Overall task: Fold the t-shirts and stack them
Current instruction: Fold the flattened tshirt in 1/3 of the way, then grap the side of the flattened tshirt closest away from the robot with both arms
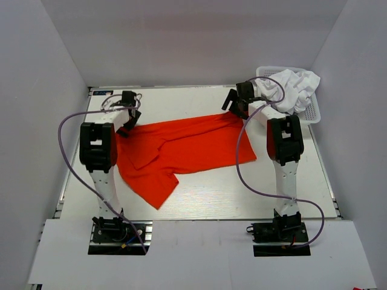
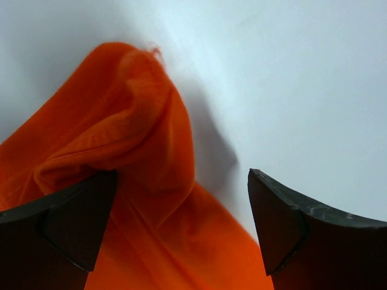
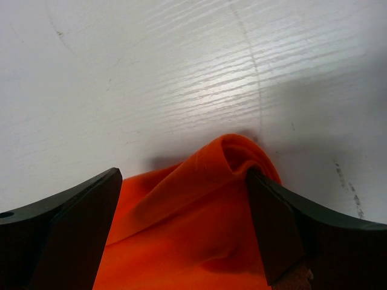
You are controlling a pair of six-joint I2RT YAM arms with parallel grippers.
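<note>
The orange-red t-shirt [image 1: 181, 148] lies spread and rumpled across the middle of the table, one part trailing toward the near left. My left gripper [image 1: 129, 124] is at its far left corner. In the left wrist view the gripper [image 2: 181, 178] is open, and a bunched fold of the orange cloth [image 2: 133, 133] rests against the left finger [image 2: 66, 223]. My right gripper [image 1: 234, 104] is at the far right corner. In the right wrist view it [image 3: 183, 175] is open, with a raised orange fold [image 3: 236, 157] touching the right finger [image 3: 290, 229]. White t-shirts [image 1: 296, 87] are piled in the basket.
The white lattice basket [image 1: 312, 115] stands at the far right corner of the table, beside the right arm [image 1: 284, 142]. Purple cables loop off both arms. White walls enclose the table on the left, back and right.
</note>
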